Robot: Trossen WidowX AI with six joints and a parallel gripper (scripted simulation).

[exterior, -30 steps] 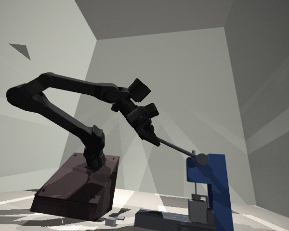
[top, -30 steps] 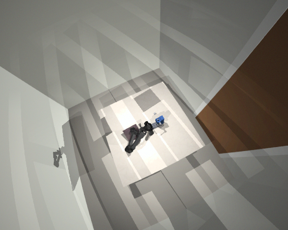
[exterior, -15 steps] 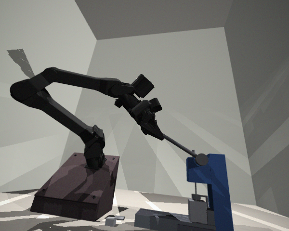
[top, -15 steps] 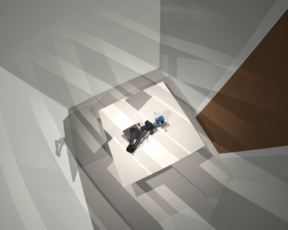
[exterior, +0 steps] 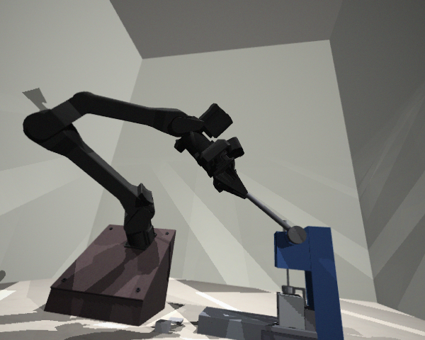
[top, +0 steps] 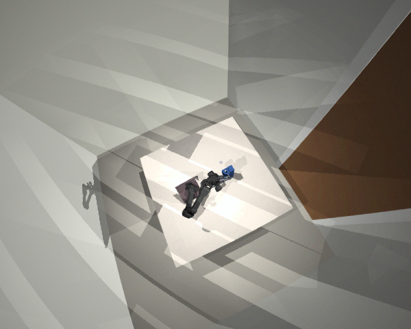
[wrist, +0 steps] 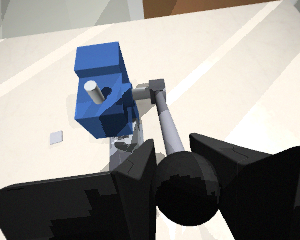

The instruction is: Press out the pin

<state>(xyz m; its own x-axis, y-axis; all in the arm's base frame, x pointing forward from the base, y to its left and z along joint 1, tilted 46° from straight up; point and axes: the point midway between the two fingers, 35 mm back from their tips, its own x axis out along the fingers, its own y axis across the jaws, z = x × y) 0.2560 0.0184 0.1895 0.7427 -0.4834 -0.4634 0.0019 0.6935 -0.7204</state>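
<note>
- Table (top: 248, 201) (wrist: 230, 65): pale top under the blue press frame, streaked with light and shadow.
- WidowX arm (top: 200, 199) (exterior: 121, 110): black, elbow raised, reaching across to the lever side of the frame.
- Wedge pedestal (exterior: 106, 278) (top: 181, 189): reddish brown, sloped top, 4 screws visible. Well apart from the frame, with the arm rising from it.
- Blue press frame (exterior: 322, 270) (top: 228, 171) (wrist: 97, 57): the landmark; upright, its head overhanging the block.
- Grey press base (exterior: 227, 324) (wrist: 121, 162): low and long, running out from the foot of the frame toward the pedestal side.
- Parallel-jaw gripper (exterior: 246, 195) (top: 222, 179) (wrist: 171, 142): above the frame's head and off toward the pedestal, angled down. Clenched around the lever's ball knob.
- Lever (exterior: 265, 209) (wrist: 169, 127): grey rod, slanting up from its pivot beside the frame's head to the gripper.
- Block (exterior: 290, 311): pale grey, upright on the bed beneath the frame's head. Its pin can't be made out.
- Ball knob (wrist: 187, 187): black, at the lever's end, between the 2 fingers.
- Punch rod (exterior: 287, 278): thin, vertical, below the frame's head and over the block; contact with the pin can't be told.
- Small pale square (wrist: 56, 137) (top: 220, 162): on the table near the frame, apart from it.
</note>
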